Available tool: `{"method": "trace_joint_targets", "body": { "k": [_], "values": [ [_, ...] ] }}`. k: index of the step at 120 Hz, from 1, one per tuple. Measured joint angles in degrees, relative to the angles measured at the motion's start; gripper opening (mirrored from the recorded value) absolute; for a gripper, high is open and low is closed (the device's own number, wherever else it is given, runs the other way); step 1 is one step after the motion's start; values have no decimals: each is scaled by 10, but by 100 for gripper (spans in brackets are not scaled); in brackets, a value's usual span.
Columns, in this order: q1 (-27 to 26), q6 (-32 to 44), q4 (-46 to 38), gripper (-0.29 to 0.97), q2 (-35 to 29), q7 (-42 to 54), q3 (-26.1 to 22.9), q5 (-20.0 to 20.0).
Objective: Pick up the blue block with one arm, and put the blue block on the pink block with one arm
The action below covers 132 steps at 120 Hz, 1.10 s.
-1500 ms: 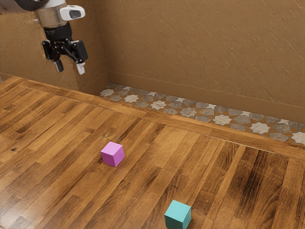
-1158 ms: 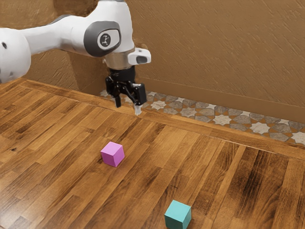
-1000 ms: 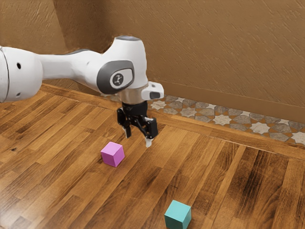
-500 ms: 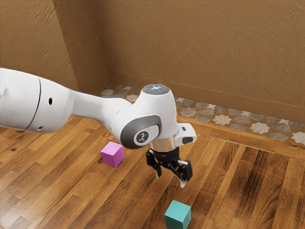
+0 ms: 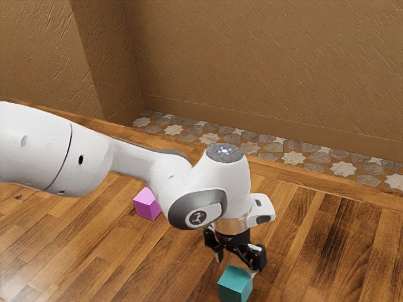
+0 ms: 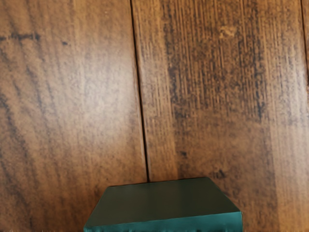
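at bottom centre, the black two-finger gripper (image 5: 237,261) hangs spread above the small blue-green cube (image 5: 234,286); next it should drop and pinch.

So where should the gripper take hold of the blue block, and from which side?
Take the blue block by two opposite upright faces, coming straight down from above. It is a cube sitting flat on the wooden table, its top face level, with nothing crowding its sides. The open gripper hovers just over it, so a straight descent probably suits.
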Motion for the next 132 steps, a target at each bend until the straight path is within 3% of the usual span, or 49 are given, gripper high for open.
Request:
{"method": "trace_joint_targets", "body": {
  "k": [50, 97, 120, 132],
  "values": [
    [-14, 58, -31, 62, 24, -38, 0, 5],
    [-8, 85, -47, 41, 27, -58, 2, 5],
    [-6, 84, -47, 38, 14, -66, 4, 8],
    [26, 74, -45, 39, -10, -69, 5, 19]
  ]
}}
